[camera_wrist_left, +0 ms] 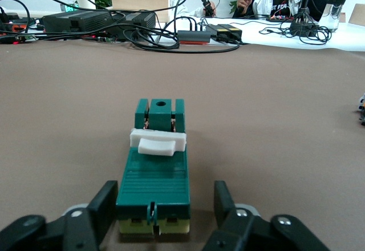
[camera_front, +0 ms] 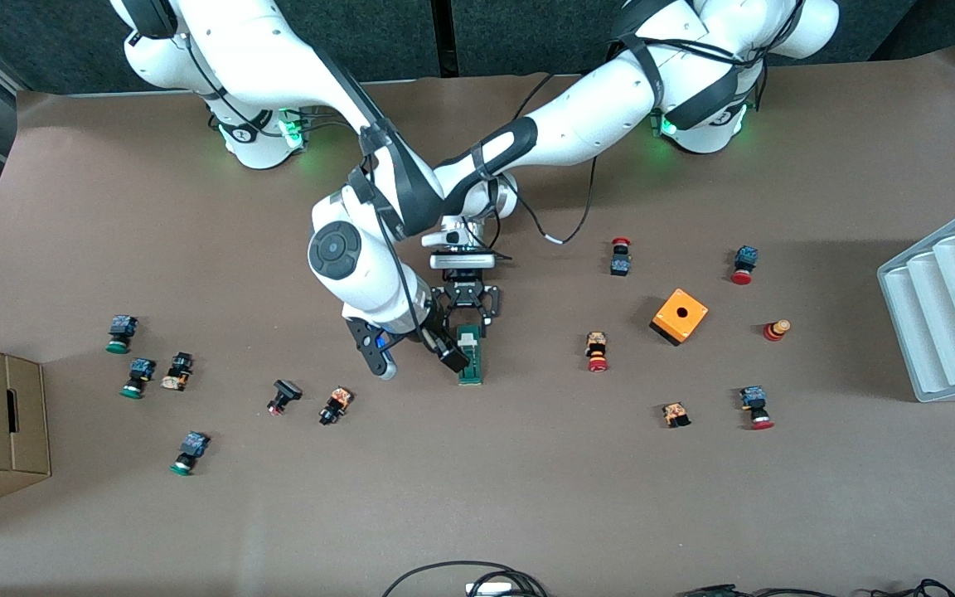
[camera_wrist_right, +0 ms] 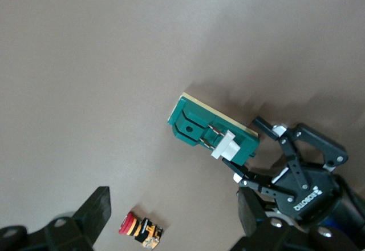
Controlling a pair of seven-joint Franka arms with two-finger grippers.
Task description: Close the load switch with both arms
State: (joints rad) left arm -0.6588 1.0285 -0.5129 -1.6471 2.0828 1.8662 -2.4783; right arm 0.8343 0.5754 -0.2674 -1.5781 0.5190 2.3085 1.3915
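The narrow dark-green rectangular load switch (camera_front: 471, 365) lies flat on the brown table (camera_front: 527, 497) about mid-way between the two arms' ends, with small push buttons scattered well apart from it on either hand.

The left gripper (camera_front: 469, 319) is down at the end of the switch farther from the front camera. Its jaws stand either side of that end: one seems to rest against the green flank, while a strip of table shows at the other. I would call them well open and not yet pinching.

The right gripper (camera_front: 411, 355) hangs well above the switch. Its jaws are spread wide and hold nothing.

The switch looks like a hard moulded plastic body on a pale base, and I would guess it is light, stiff and fairly smooth. A light block like that would likely skate or twist on the table under a one-sided push, so it wants pinning first. The long flat flanks at the end the left gripper straddles look the best place to clamp, low on the body.

The small white lever (camera_wrist_left: 158, 142) lies across the top, close to that end. It is the thin, delicate part. It should be pressed squarely with a fingertip, not gripped.
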